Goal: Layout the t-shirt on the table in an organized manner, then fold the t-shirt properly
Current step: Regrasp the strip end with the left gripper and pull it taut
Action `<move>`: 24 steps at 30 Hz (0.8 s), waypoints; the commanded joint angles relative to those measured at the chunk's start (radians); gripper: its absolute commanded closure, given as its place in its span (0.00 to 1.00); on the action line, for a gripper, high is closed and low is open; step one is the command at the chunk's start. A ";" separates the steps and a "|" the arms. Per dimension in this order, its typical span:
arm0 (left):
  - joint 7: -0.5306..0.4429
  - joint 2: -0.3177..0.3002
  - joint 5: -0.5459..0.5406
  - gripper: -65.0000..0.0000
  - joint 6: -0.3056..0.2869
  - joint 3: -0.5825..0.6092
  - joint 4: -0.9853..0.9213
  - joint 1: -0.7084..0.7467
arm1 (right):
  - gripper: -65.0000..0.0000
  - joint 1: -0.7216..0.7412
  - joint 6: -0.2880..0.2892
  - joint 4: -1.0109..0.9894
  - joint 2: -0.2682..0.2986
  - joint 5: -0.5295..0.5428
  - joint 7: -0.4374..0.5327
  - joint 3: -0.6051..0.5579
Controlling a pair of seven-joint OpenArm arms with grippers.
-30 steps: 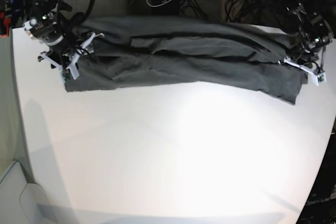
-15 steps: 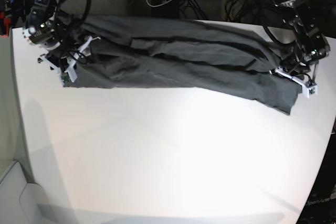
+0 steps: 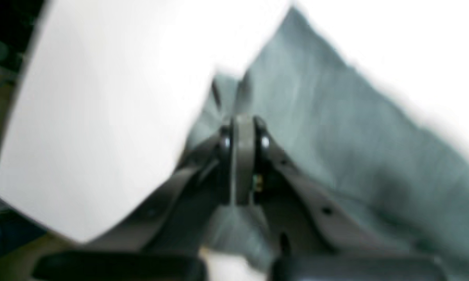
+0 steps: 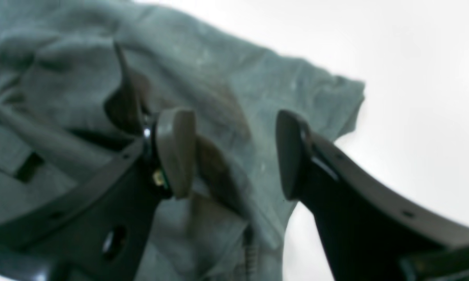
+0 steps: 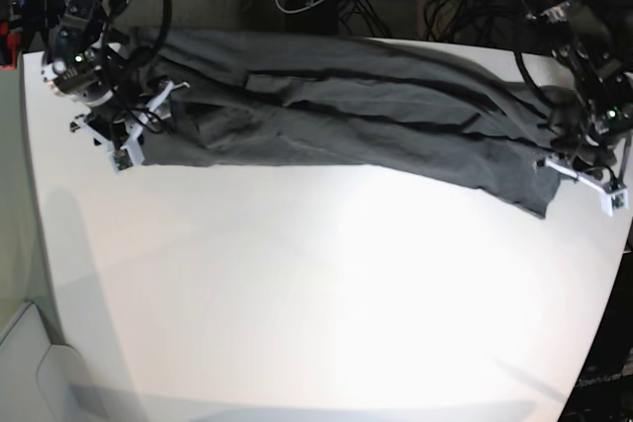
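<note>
Shirt (image 5: 346, 111): stretched in a long rumpled band across the far part of the white surface (image 5: 326, 294).
Left end effector (image 3: 242, 128): clenched but empty, above the shirt's edge near the surface's corner.
Right end effector (image 4: 234, 152): released, fingers spread above a sleeve, gripping nothing.
Focus: left wrist view blurred, right one fairly sharp.

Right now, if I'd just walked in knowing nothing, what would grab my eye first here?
A long dark t-shirt stretched in rumpled folds across the far side of a big white table. At each end a robot arm works it: the left gripper has its jaws pinched shut on nothing above the cloth at the base view's right, while the right gripper hangs with jaws wide over the other end.
</note>
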 commanded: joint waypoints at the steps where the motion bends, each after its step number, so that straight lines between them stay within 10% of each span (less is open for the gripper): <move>1: -0.027 -0.014 -0.013 0.97 -0.006 0.004 -0.002 -0.054 | 0.48 0.009 -0.001 0.014 0.006 0.011 0.016 0.002; 8: -0.035 -0.024 -0.013 0.90 -0.004 0.006 -0.239 -0.267 | 0.48 0.010 -0.001 0.014 0.007 0.011 0.016 0.001; 17: -0.165 -0.010 -0.013 0.21 -0.004 0.004 -0.373 -0.295 | 0.48 0.012 -0.001 0.014 0.026 0.011 0.016 0.001; 24: -0.262 -0.008 -0.015 0.18 -0.004 0.004 -0.520 -0.300 | 0.48 0.012 -0.001 0.014 0.027 0.011 0.016 0.001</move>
